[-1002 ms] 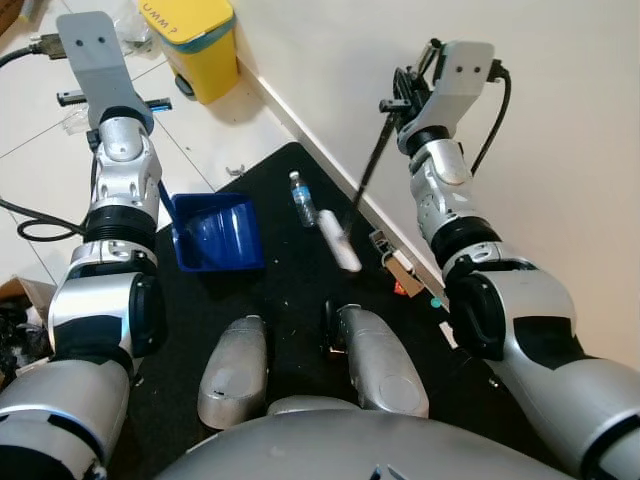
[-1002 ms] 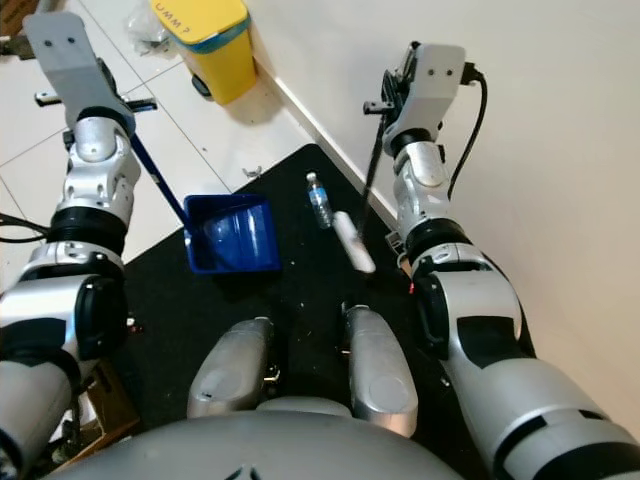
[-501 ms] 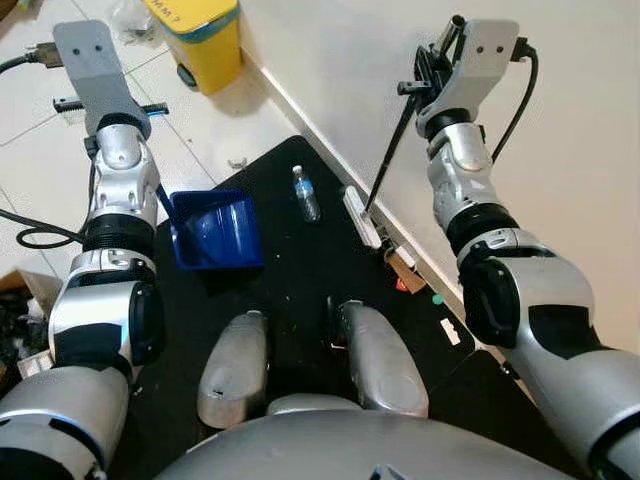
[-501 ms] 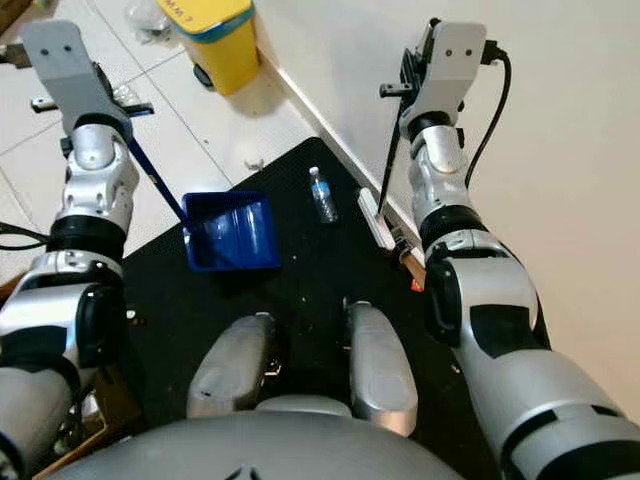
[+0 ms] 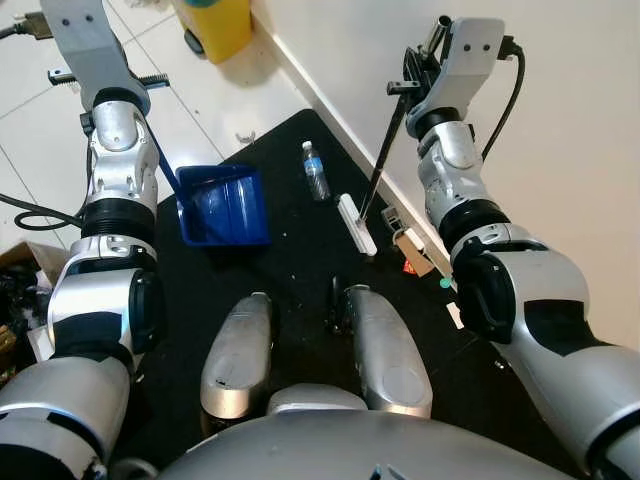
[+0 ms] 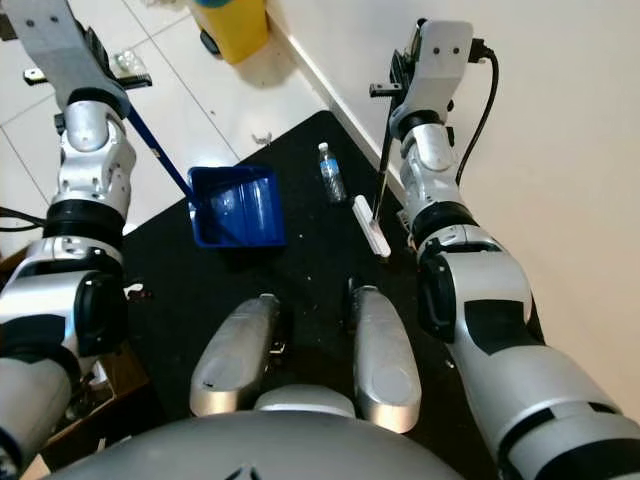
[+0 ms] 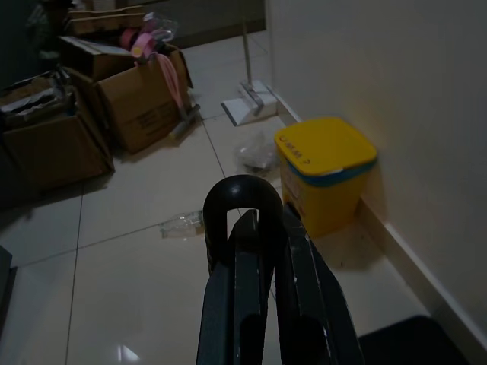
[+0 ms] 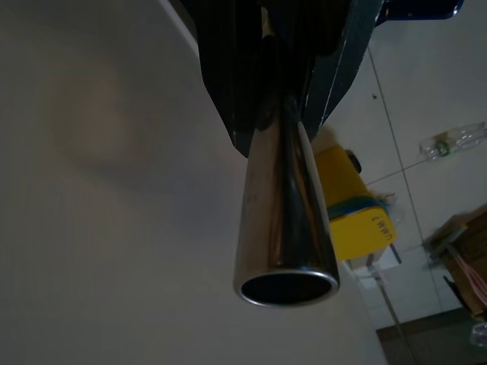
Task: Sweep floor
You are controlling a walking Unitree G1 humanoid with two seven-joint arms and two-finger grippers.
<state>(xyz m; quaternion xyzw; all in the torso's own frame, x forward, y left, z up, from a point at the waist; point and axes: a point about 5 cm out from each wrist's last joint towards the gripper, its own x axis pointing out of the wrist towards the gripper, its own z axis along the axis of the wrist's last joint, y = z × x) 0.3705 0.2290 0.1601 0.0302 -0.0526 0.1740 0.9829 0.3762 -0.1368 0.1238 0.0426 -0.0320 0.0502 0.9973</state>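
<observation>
— While the right gripper pinches the broom handle, where's the head?
— On the black mat, just beside the wall, near a water bottle.
— And the left gripper?
— Clamped on the blue dustpan handle; pan rests on the mat.

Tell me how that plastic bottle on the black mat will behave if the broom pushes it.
The bottle lies on its side on the mat, so it will probably roll rather than slide. It looks clear and seemingly empty, so likely light and quick to skitter away. The broom head is narrow, so the bottle may slip past its end.
</observation>
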